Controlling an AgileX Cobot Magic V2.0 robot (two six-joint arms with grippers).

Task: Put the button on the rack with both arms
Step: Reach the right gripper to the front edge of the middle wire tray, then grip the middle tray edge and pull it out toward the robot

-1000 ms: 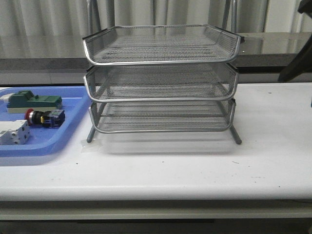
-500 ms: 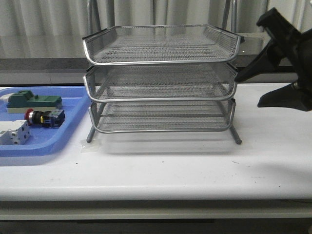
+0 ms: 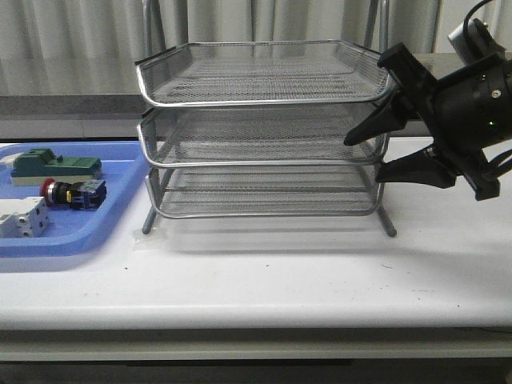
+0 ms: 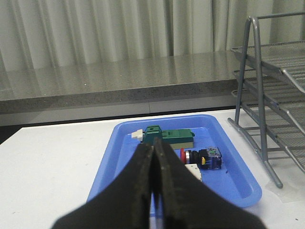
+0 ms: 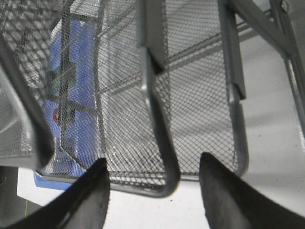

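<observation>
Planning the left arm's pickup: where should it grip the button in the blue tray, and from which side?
Probably from above. The button lies on its side in the blue tray, red cap toward the green block's end, so close the left pincer across its black body, away from the rounded cap and the white block.

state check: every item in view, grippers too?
button: on its side in the blue tray, untouched
rack: upright on the table, all three tiers empty
green block: lying in the blue tray
white block: lying in the blue tray
left gripper: shut, empty, raised in front of the tray
right gripper: open, at the rack's middle tier, holding nothing
</observation>
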